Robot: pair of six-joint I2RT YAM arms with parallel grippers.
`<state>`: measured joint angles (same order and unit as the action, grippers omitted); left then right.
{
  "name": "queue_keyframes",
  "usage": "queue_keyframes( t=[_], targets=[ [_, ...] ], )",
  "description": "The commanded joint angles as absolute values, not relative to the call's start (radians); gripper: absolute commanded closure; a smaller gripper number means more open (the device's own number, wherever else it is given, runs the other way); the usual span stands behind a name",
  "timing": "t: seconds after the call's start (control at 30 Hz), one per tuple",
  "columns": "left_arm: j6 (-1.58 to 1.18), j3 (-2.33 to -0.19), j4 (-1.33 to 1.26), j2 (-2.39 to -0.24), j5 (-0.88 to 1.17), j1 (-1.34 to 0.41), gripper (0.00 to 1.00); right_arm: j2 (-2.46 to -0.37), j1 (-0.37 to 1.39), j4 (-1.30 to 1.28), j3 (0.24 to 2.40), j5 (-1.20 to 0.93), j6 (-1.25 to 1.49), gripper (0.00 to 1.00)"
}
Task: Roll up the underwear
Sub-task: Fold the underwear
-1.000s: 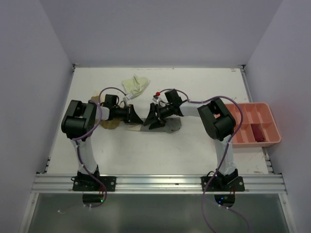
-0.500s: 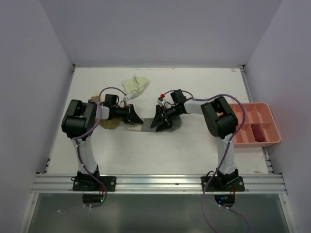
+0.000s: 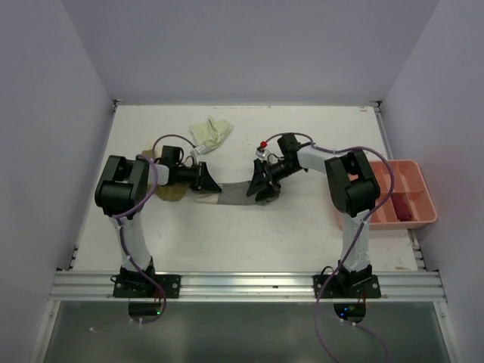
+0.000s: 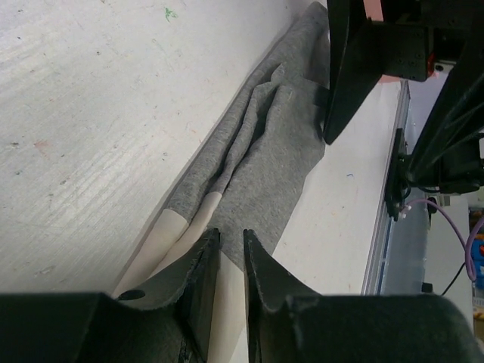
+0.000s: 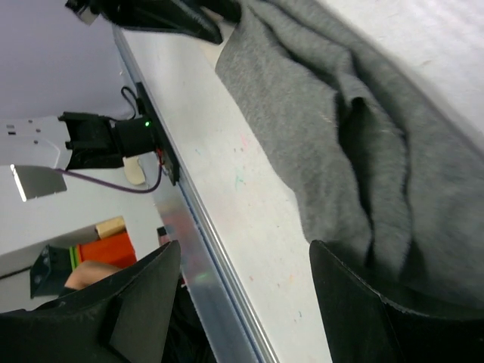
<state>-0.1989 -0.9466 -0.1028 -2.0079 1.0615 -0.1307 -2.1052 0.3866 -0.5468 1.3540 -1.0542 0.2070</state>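
The grey underwear [image 3: 236,193] lies stretched in a long strip between my two grippers at mid-table. In the left wrist view [image 4: 280,151] it is creased, with a cream band [image 4: 170,234] at its near end. My left gripper [image 3: 206,181] [image 4: 231,253] stands on that end, jaws nearly together with the cream band between them. My right gripper [image 3: 261,187] [image 5: 253,302] is wide open at the grey cloth's right end [image 5: 325,121], one finger [image 5: 363,302] touching it. A pale yellow-green garment [image 3: 210,132] lies behind. An olive-tan one [image 3: 170,193] lies under the left arm.
A salmon-pink compartment tray [image 3: 412,170] stands at the right edge, with a dark red garment [image 3: 404,209] in one near compartment. The aluminium rail [image 3: 242,283] runs along the table's near edge. Walls close in the left, back and right sides.
My right gripper has moved to the right along the grey underwear, and the cloth lies about as long as before. The left gripper has stayed at the cloth's left end.
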Motion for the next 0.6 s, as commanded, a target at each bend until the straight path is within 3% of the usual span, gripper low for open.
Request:
queue_keyframes(
  t=[0.0, 0.3, 0.57],
  targets=[
    [-0.101, -0.945, -0.051, -1.981, 0.971, -0.109, 0.75, -2.063, 0.362, -0.62, 1.399, -1.02, 0.146, 0.27],
    [0.044, -0.986, 0.118, -1.868, 1.038, -0.112, 0.68, -2.143, 0.362, -0.692, 1.399, -0.907, 0.098, 0.27],
    [0.271, -0.962, 0.35, -1.836, 1.143, -0.11, 0.7, -2.152, 0.357, -0.756, 1.465, -0.864, 0.057, 0.27]
  ],
)
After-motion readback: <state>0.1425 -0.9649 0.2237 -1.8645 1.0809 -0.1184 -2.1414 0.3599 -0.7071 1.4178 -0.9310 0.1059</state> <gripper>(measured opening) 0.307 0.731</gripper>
